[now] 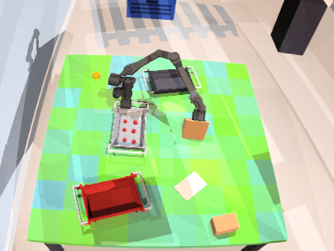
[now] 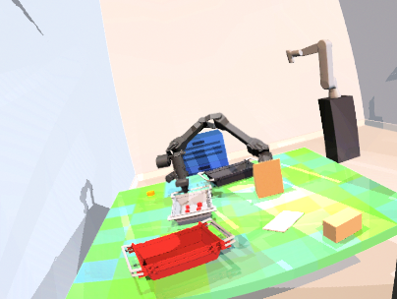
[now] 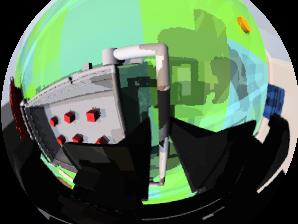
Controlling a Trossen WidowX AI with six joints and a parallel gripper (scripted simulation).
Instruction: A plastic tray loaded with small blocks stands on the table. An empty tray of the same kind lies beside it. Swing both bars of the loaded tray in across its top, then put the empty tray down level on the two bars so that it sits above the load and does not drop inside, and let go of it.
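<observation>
The loaded tray (image 1: 129, 135) (image 3: 107, 102) is light grey and holds several small red blocks. Its far bar (image 3: 163, 75) stands out past the tray's end, and its near bar (image 1: 128, 152) is swung out over the opposite end. My gripper (image 1: 126, 106) (image 2: 184, 190) (image 3: 157, 120) points down at the far end. Its fingers are slightly apart, one on each side of the far bar in the wrist view, not closed on it. Their exact height is unclear. Two empty trays show: a red one (image 1: 112, 202) (image 2: 179, 263) in front and a black one (image 1: 167, 81) (image 2: 226, 175) at the back.
A tan box (image 1: 195, 129) (image 2: 268, 178) stands at the arm's base. A white flat plate (image 1: 190, 186) (image 2: 284, 221) and an orange block (image 1: 225, 224) (image 2: 342, 226) lie front right. An orange disc (image 1: 96, 75) (image 2: 150, 193) (image 3: 243, 24) lies back left. My arm arches past the black tray.
</observation>
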